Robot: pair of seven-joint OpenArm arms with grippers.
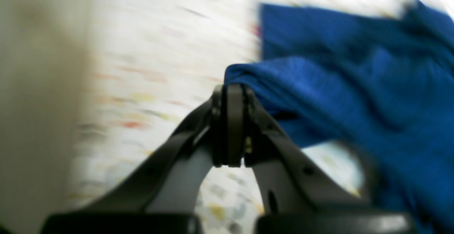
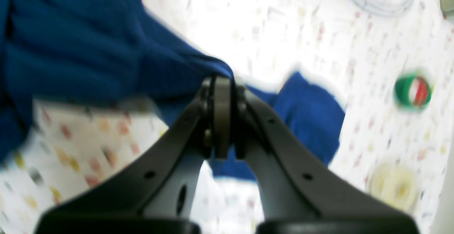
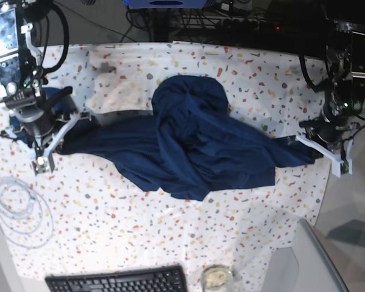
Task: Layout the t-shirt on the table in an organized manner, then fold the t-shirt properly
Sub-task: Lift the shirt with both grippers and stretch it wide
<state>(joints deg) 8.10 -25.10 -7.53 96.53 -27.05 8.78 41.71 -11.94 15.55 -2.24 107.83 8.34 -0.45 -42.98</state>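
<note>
At the left of the base view my right gripper was clamped on one end of the t-shirt, its jaws pressed together over a fold of cloth. The navy shirt stretched rumpled across the middle of the desk, bunched at the far centre. At the right, my left gripper pinched the other end near the desk's edge. A coiled white cable lay near left; a keyboard sat nearest.
</note>
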